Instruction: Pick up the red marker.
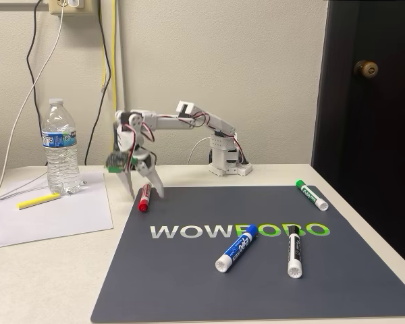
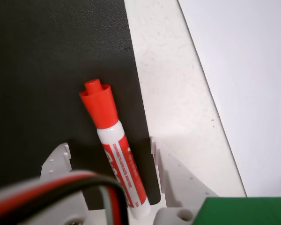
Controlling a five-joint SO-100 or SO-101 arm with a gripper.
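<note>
- Beige wall behind, and a dark mat (image 1: pixel 189 270) on the table with several markers lying on it.
- My gripper (image 1: pixel 143 190) hangs at the mat's left edge in the fixed view, fingers spread apart and holding nothing.
- Wrist view: red marker (image 2: pixel 113 145) lies flat between my fingers (image 2: pixel 178 176), nearer the right one, cap pointing away.
- Risk: closing unevenly, the near finger could nudge the round barrel so it rolls or pivots out.
- Marker lies just beside the mat's edge; a finger could catch that lip.

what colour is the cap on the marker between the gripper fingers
Red, on the red marker; the wrist view shows it best.
</note>
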